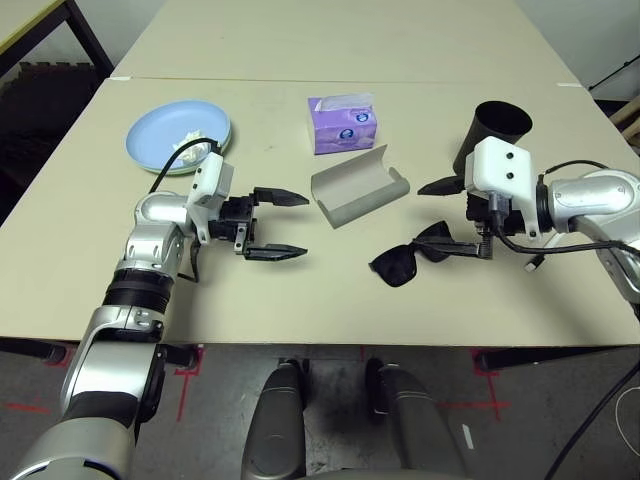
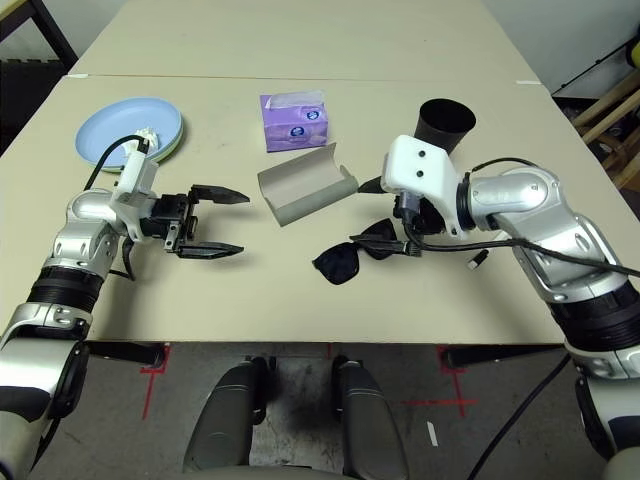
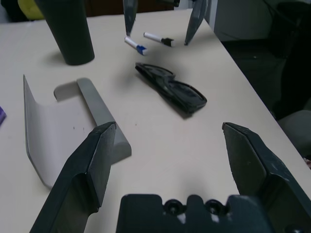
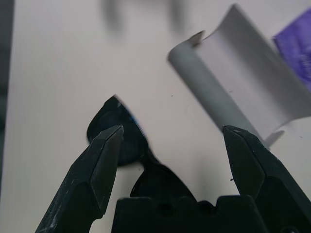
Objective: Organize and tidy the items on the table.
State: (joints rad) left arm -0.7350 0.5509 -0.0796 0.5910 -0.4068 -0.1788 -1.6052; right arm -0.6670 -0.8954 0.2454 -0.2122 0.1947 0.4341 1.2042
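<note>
A light blue plate (image 1: 160, 140) stacked on a pale green one sits at the table's (image 1: 300, 300) back left, with crumpled white tissue (image 1: 192, 137) on it. The purple tissue box (image 1: 344, 124) stands mid-back. In front of it the grey glasses case (image 1: 358, 186) lies open. Folded black sunglasses (image 1: 410, 258) lie to the case's right; my right gripper (image 1: 442, 218) hovers open right over them, its jaws astride them in the right wrist view (image 4: 131, 145). The black cup (image 1: 495, 135) is behind that arm. My left gripper (image 1: 296, 226) is open and empty, left of the case. A white-blue pen (image 3: 135, 45) lies beyond the sunglasses.
A second white pen with a black cap (image 3: 159, 39) lies beside the first. A second beige tabletop (image 1: 330, 40) adjoins the far edge. The table's front edge runs just below both grippers, with bare surface between the left gripper and the sunglasses.
</note>
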